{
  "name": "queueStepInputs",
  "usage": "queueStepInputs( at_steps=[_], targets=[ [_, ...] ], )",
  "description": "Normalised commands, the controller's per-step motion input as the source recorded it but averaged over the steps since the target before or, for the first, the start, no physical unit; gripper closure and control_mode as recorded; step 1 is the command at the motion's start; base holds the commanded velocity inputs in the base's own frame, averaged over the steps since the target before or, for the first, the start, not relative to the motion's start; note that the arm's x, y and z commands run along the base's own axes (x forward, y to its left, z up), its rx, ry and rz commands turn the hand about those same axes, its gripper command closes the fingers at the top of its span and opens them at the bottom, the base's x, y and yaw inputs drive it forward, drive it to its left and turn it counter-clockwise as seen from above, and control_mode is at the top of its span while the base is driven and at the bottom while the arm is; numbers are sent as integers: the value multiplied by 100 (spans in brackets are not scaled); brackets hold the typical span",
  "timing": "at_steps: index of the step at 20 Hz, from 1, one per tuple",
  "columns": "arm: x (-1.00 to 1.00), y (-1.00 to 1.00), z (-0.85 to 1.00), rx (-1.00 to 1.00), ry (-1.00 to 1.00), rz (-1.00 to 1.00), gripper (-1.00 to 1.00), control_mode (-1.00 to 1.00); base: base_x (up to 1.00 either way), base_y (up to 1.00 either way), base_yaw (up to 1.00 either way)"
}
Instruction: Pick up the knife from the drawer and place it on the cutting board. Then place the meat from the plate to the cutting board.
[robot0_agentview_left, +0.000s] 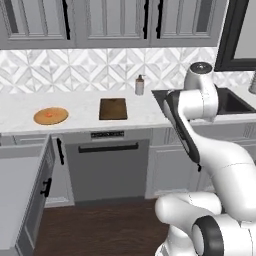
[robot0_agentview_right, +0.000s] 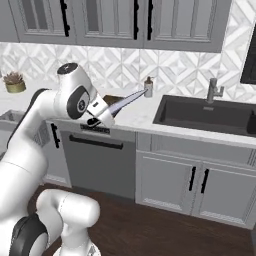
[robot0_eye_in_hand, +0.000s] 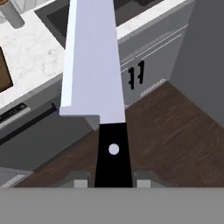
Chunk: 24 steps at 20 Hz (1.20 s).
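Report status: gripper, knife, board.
Gripper shut on knife, held up off the counter. Cutting board bare; meat on plate. Nothing seen blocking the board.

A white marble-look counter (robot0_agentview_left: 85, 107) runs along the far wall under grey glass-front upper cabinets (robot0_agentview_left: 110, 20) with black bar handles. The backsplash (robot0_agentview_left: 75, 70) is tiled in a pale diamond pattern. Below sit a grey dishwasher (robot0_agentview_left: 107, 167) and grey cabinet doors (robot0_agentview_right: 175, 182). A dark sink (robot0_agentview_right: 205, 115) with a metal faucet (robot0_agentview_right: 212, 90) lies right; the floor (robot0_agentview_right: 160, 230) is dark wood.
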Motion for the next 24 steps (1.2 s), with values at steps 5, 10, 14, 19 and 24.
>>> queueStepInputs(
  at_steps=[5,10,14,19,24],
  targets=[
    [0,0,0,0,0,0,100,100,93,8,-2],
    [0,0,0,0,0,0,100,100,32,56,0],
    [0,0,0,0,0,0,100,100,18,56,-3],
    [0,0,0,0,0,0,100,100,27,30,-10],
    [0,0,0,0,0,0,100,100,35,16,-8]
  ],
)
